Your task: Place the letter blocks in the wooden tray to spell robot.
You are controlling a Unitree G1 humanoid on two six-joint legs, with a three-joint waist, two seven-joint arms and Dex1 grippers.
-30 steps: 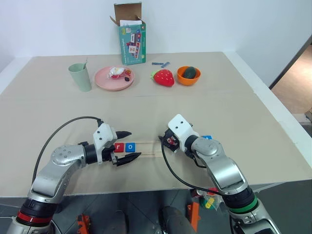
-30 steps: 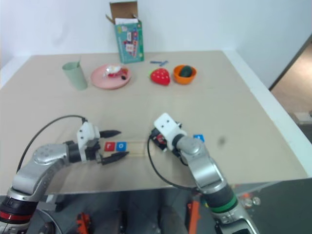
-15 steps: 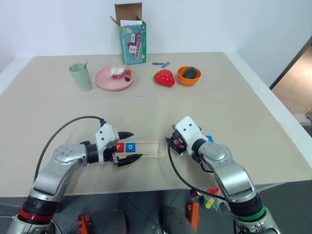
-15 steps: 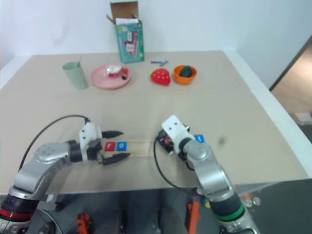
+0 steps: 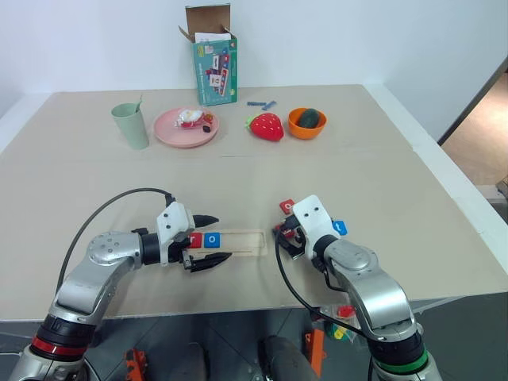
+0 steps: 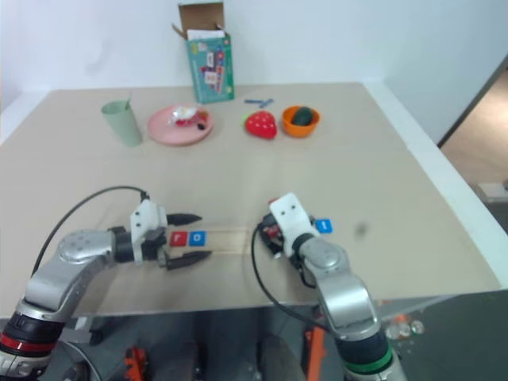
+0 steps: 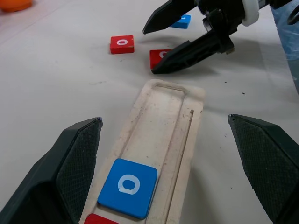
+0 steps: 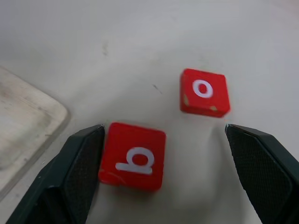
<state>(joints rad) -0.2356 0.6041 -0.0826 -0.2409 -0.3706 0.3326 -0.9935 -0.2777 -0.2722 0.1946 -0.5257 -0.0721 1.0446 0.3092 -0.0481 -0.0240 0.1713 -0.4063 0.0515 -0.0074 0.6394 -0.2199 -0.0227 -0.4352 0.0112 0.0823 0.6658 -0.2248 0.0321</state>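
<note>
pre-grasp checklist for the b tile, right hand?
1. Right hand open: ok.
2. Red b tile lies flat between its fingers, beside one finger: ok.
3. Red o tile apart from b: ok.
4. Wooden tray holds the blue o tile with a red tile before it; groove beyond free: ok.
5. Left hand open, straddling the tray's filled end, clear of the third slot: ok.
6. Loose blue tile letter: cannot tell.

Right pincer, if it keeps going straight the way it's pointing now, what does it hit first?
Most likely the red b block, lying on the table right beside one finger of the open right pincer. The red o block lies farther along. Depth is hard to judge.
</note>
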